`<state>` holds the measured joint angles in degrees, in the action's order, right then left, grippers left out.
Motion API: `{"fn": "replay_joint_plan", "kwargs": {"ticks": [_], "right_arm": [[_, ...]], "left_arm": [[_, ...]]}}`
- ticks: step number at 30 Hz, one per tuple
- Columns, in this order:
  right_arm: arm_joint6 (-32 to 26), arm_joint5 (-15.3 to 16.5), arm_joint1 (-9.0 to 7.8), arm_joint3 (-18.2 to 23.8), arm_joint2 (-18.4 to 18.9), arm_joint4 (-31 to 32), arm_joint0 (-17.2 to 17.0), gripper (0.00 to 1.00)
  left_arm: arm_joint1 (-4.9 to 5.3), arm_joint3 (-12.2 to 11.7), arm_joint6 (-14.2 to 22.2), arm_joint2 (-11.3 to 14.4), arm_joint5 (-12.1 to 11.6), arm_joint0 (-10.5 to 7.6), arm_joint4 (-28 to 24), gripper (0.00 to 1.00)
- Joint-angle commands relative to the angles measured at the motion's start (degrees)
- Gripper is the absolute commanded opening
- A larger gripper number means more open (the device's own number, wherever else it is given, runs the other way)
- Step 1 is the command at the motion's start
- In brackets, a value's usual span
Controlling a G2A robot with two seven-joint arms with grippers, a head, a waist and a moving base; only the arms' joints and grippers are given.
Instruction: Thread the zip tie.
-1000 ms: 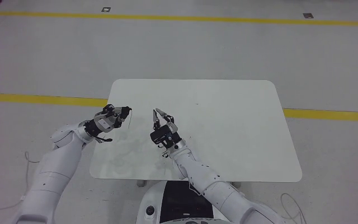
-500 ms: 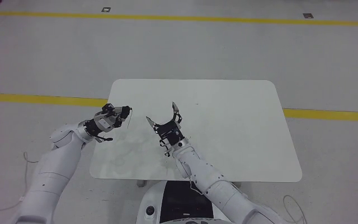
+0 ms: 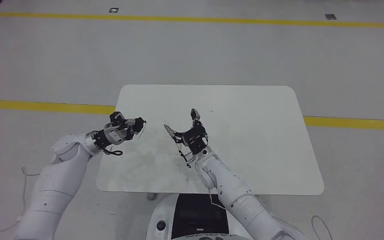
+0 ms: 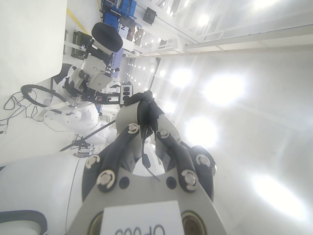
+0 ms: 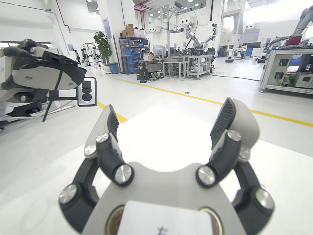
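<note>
Pinching the black zip tie [image 4: 146,160], left gripper [image 3: 137,124] hangs at the table's [image 3: 258,108] left edge; right gripper [image 3: 180,120] gapes wide.

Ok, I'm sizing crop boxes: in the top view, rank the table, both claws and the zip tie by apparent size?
1. table
2. right claw, spread open
3. left claw, shut, nearly the same size as the right
4. zip tie, a thin strand

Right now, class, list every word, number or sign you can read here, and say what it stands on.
Left label, on the left hand: cut off by the edge, unreadable.
Right label, on the right hand: cut off, unreadable.
Posters on the pillar: too small to read.
Zip tie: no print shows.
No text reads whole.
</note>
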<state>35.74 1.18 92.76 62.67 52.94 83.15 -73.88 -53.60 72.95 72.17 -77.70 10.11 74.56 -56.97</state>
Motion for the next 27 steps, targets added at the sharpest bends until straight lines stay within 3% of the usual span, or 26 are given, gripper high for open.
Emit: {"fn": "replay_joint_plan", "kwargs": {"ticks": [1,9,27], "right_arm": [[0.0,0.0,0.00,0.0,0.0,0.0,0.0,1.00],[-0.2,2.2,-0.67,3.4,1.6,-1.5,-1.9,1.00],[-0.2,2.2,-0.67,3.4,1.6,-1.5,-1.9,1.00]], "left_arm": [[0.00,0.0,0.0,0.0,0.0,0.00,0.0,0.00],[0.10,3.5,-1.8,0.0,-0.4,1.25,0.7,0.00],[0.10,3.5,-1.8,0.0,-0.4,1.25,0.7,0.00]]}}
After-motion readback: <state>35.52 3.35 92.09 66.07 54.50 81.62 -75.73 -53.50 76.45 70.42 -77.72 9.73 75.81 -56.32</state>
